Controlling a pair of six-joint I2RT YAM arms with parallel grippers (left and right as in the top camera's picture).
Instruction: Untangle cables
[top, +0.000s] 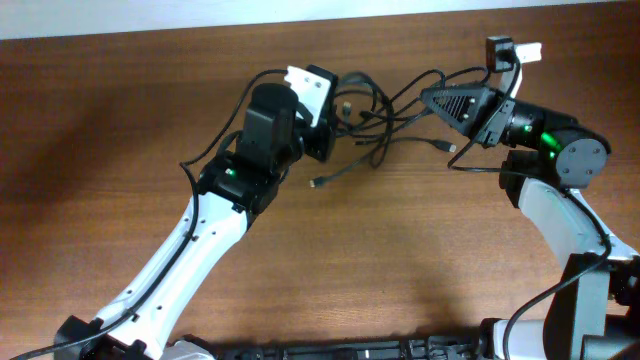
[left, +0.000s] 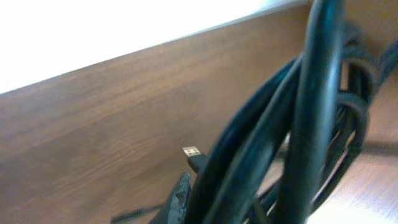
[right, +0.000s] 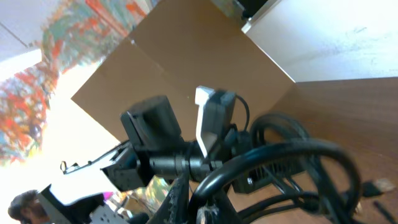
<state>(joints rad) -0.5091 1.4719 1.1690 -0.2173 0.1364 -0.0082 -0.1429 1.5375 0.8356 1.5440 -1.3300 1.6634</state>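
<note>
At the table's (top: 350, 260) far edge, my left gripper (top: 328, 125) clamps one side of the black cables (top: 385, 120), the knot between, while my right gripper (top: 432, 98) pinches a loop opposite. Mid-untangling, I judge; next I'd draw the arms apart gently, watching for snags.

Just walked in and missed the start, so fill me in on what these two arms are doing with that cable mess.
Both arms are working a tangle of black cables near the far edge of the wooden table. The left gripper is at its left side, the right gripper at its right. Both are clamped shut. The cables are not yet separated; a loose plug lies on the table.
</note>
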